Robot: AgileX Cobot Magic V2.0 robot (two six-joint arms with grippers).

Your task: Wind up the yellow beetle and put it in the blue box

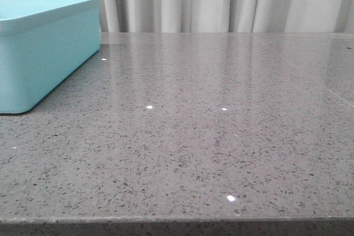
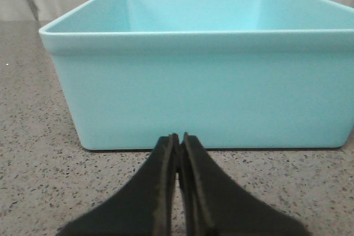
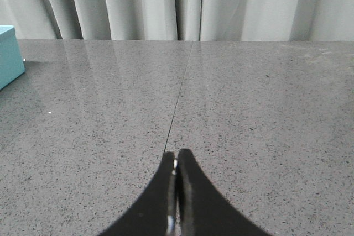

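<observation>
The large light-blue plastic rectangular box (image 1: pixel 38 53) sits far left on the speckled grey stone table (image 1: pixel 210 136); its visible interior shows only bare walls. The left gripper (image 2: pixel 178 136) and right gripper (image 3: pixel 176 156) each have their fingers pressed together, holding nothing.

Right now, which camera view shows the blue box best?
The left wrist view: the blue box fills it, near wall, rim and inner walls visible. The front view shows one end of it at the left edge; the right wrist view, only a corner.

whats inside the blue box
The left wrist view shows only the upper inner walls of the blue box, bare and plain. Its near wall hides the floor, so whether anything lies in it cannot be told. No beetle shows in any view.
</observation>
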